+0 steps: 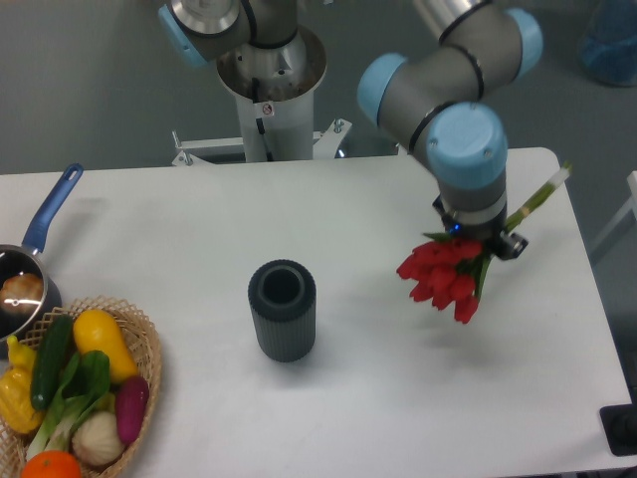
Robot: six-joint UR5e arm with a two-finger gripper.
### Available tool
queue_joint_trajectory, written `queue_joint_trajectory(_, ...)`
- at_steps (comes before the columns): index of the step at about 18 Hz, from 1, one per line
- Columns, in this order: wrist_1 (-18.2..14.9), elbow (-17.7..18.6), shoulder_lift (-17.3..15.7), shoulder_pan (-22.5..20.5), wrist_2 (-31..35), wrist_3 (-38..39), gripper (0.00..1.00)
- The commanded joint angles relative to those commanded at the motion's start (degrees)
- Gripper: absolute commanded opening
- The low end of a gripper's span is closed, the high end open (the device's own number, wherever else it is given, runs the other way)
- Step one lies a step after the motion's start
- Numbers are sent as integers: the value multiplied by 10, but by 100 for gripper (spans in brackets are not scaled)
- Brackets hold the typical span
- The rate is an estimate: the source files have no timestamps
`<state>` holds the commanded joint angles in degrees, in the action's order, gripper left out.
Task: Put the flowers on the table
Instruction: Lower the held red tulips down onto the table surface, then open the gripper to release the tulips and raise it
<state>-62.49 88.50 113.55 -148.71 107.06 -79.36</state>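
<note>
Above right half of the matte white rectangular table | I read the two-finger gripper clamped on the red tulip flowers, stems tilted up-right | out of ribbed dark vase | lowering and release remain

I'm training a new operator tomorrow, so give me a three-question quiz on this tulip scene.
1. True or false: the tulips lie flat on the table.
2. What stands near the table's middle? A) ribbed dark vase B) wicker basket C) saucepan
3. Fill in: the tulip buds point ____, stems up toward the right.

Key: 1 false, the gripper holds them above it; 2 A; 3 down.
</note>
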Motion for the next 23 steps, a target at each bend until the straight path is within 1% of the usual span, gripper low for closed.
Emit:
queue_joint_trajectory(2,-3,4,2,-2,-8,1,42)
queue_joint_trajectory(5,-1,24,2,-4,-9,1,43)
queue_joint_trajectory(6,0,29,3,-4,-10,0,48)
queue_joint_trajectory(7,0,33,5,-4,-15,1,49)
queue_joint_trajectory(9,0,41,8,-4,-39,3,49)
queue_joint_trajectory(15,-1,54,15,-3,-40,4,49)
queue_joint_trajectory(19,1,46,8,-4,-45,4,49)
queue_joint_trajectory(20,0,39,6,-6,-47,4,64)
queue_joint_trajectory(21,2,34,0,-10,-57,4,100)
queue_joint_trajectory(23,4,29,-11,-17,-85,3,100)
